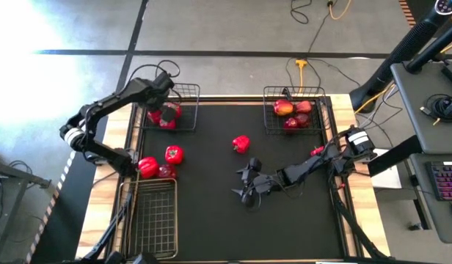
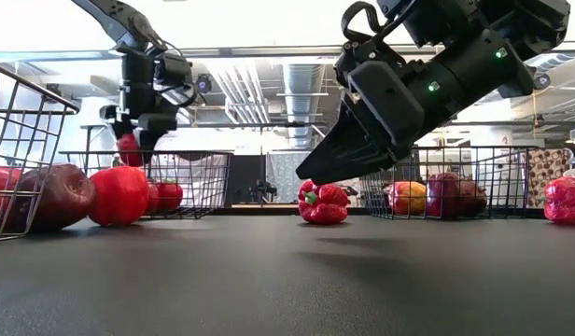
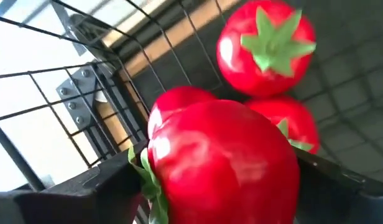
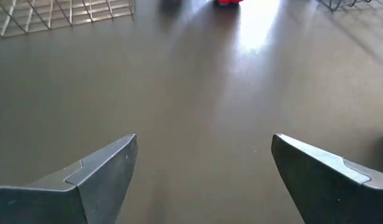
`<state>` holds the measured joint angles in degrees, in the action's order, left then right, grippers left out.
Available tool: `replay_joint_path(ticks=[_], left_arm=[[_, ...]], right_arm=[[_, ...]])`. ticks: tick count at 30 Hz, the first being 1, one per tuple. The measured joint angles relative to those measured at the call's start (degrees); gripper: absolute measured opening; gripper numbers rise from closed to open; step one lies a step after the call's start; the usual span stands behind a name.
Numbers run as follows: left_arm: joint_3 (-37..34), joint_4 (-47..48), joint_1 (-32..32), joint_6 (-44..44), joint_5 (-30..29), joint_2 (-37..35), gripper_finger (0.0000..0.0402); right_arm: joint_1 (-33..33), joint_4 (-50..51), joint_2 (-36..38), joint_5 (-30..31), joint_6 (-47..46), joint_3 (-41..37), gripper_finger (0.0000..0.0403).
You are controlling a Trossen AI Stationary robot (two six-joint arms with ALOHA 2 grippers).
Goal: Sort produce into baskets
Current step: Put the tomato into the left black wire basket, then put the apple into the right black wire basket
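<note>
Both arms are dark, near-black jointed links with a pale grey-white band at one joint, on the left arm at about nine o'clock in the overhead picture and on the right arm at about three o'clock. Thin black cables loop along the links. The right pincer ends in two flat, wedge-shaped grey-black fingers, and small green lights glow on its boxy housing.

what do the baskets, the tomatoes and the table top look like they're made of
Baskets: thin black wire mesh, probably coated metal; the open grid shows through. Tomatoes: likely plastic replicas; very glossy, uniform red skin with stiff molded-looking green tops. Table top: dark matte sheet, perhaps rubber or laminate, with a pale wood-look edge; can't tell for sure.
</note>
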<state>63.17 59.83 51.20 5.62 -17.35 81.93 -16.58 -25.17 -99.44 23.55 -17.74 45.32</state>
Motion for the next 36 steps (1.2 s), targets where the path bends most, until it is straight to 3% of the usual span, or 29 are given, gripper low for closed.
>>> replay_joint_path(ticks=[5, 21, 25, 29, 36], left_arm=[[1.3, 1.4, 0.1, 0.9, 3.4, 0.6, 0.0322], [4.9, 2.6, 0.1, -0.8, 3.4, 1.0, 0.0345], [7.4, 3.9, -0.4, 1.4, 8.8, 0.4, 0.0345], [7.2, 0.9, -4.4, 4.0, 14.3, -1.4, 0.0345], [5.6, -5.1, -16.9, 5.9, 15.0, -3.1, 0.0345]], right_arm=[[0.0, 1.5, 0.0, 0.0, -0.2, 0.0, 0.0364], [0.0, 1.3, 0.0, 0.0, -0.2, 0.0, 0.0364], [0.1, 1.3, 0.0, 1.0, 0.1, 0.0, 0.0364], [0.1, 1.2, 0.8, 7.1, -0.2, 0.0, 0.0364], [0.1, 1.3, 1.8, 10.1, -0.5, 0.0, 0.0364]])
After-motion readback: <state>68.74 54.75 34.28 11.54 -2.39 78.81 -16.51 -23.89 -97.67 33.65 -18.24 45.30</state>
